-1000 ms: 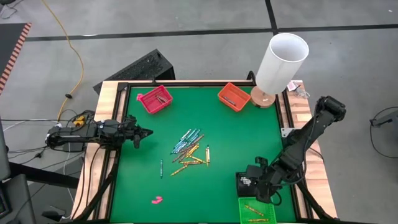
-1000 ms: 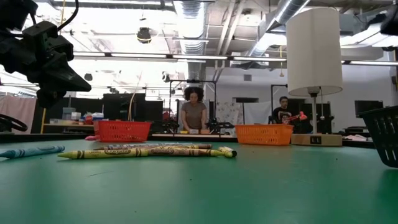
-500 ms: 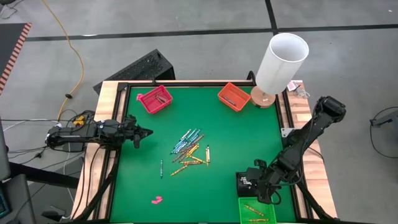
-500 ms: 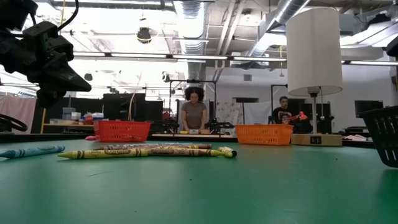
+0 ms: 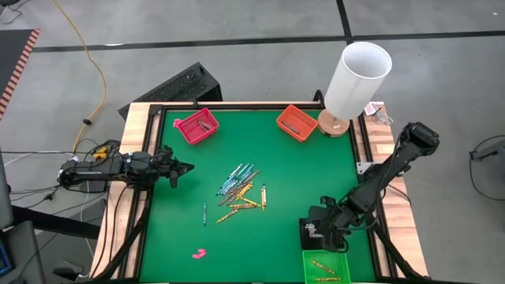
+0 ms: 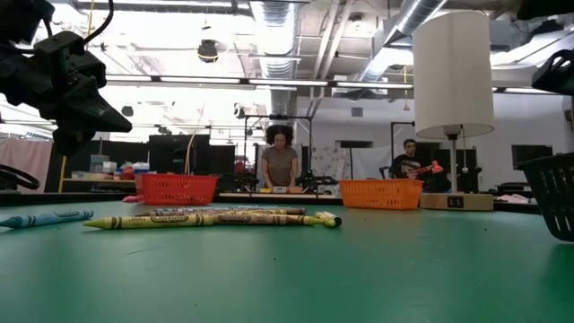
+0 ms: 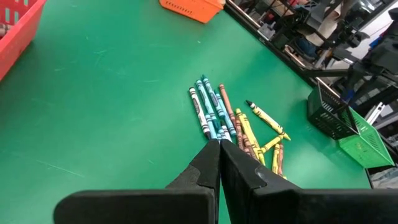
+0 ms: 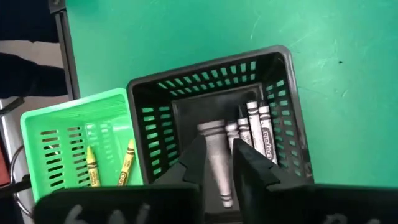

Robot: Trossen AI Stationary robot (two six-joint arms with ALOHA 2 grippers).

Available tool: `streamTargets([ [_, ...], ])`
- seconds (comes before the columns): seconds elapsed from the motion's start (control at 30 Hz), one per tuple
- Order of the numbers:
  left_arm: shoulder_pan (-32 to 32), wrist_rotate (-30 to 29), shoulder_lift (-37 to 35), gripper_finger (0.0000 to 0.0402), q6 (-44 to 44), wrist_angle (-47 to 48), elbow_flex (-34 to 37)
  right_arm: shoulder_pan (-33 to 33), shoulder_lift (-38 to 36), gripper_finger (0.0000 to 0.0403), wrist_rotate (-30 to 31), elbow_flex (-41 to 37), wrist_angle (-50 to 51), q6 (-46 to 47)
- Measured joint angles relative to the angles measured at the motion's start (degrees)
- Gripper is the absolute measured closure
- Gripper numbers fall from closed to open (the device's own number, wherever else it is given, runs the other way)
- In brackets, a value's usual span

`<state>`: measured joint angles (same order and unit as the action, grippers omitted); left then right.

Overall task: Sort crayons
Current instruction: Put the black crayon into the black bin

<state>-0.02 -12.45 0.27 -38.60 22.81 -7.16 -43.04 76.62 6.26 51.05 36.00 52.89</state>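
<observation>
Starting at the near right corner of the tabletop [image 5: 284, 237], we see the green basket [image 5: 325, 268] on the very edge, with yellow crayons [image 8: 109, 167] in it. The black basket [image 5: 309, 237] touches its far side. The right hand [image 8: 217, 155] hangs over the black basket, opening to release a grey crayon [image 8: 214, 140] above others lying inside. A pink lump [image 5: 198, 253] sits alone near the front edge, with bare green all round it. At mid-table lies the loose heap of crayons [image 5: 241, 192], well apart from every border. The left hand [image 5: 188, 167], pinched fully closed and empty, hovers just inside the left edge and points at the heap. Farthest off, the red basket [image 5: 196, 126], orange basket [image 5: 297, 122] and lamp [image 5: 357, 79] line the back edge.
</observation>
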Motion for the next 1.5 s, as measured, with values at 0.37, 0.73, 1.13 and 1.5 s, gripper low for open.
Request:
streamTargets([
  [0.37,0.0,0.0,0.0,0.0402,-0.18,0.0,0.0,8.83,-0.02,0.0305,0.07,3.63,-5.5,-2.33],
  [0.73,-0.01,-0.02,-0.02,0.0401,-1.31,-0.03,0.0,24.17,3.98,0.0305,13.2,4.55,-13.62,5.83],
  [1.13,-0.01,-0.04,-0.02,0.0401,-2.44,-0.04,0.02,29.48,19.22,0.0305,13.1,6.42,-22.83,9.04],
  [1.5,-0.01,-0.24,-0.02,0.0402,-2.38,-0.09,0.02,30.09,29.73,0.0305,13.2,15.02,-14.73,8.93],
])
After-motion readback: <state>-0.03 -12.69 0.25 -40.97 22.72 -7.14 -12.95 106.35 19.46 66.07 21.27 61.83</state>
